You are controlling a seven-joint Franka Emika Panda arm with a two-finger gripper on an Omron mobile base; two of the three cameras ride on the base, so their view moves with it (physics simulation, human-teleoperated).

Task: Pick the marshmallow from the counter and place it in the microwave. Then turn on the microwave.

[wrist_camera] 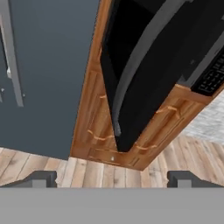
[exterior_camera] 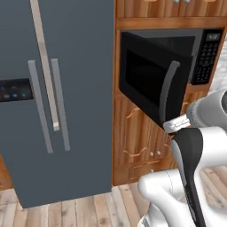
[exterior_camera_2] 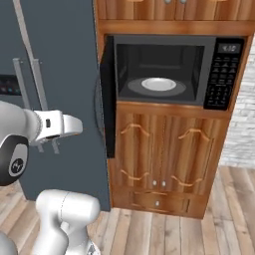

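A tall grey fridge [exterior_camera: 53,97] fills the 9 o'clock side. Beside it, at 2 o'clock, the microwave [exterior_camera_2: 169,64] sits in wooden cabinets [exterior_camera_2: 164,154], its door [exterior_camera: 148,82] swung wide, a white round dish [exterior_camera_2: 158,83] inside. The claw [wrist_camera: 111,178] is spread open, holding nothing. I cannot tell where the marshmallow lies.

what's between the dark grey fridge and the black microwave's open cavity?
The microwave's swung-open black door, edge-on in the right base view, stands between the dark grey fridge and the cavity.
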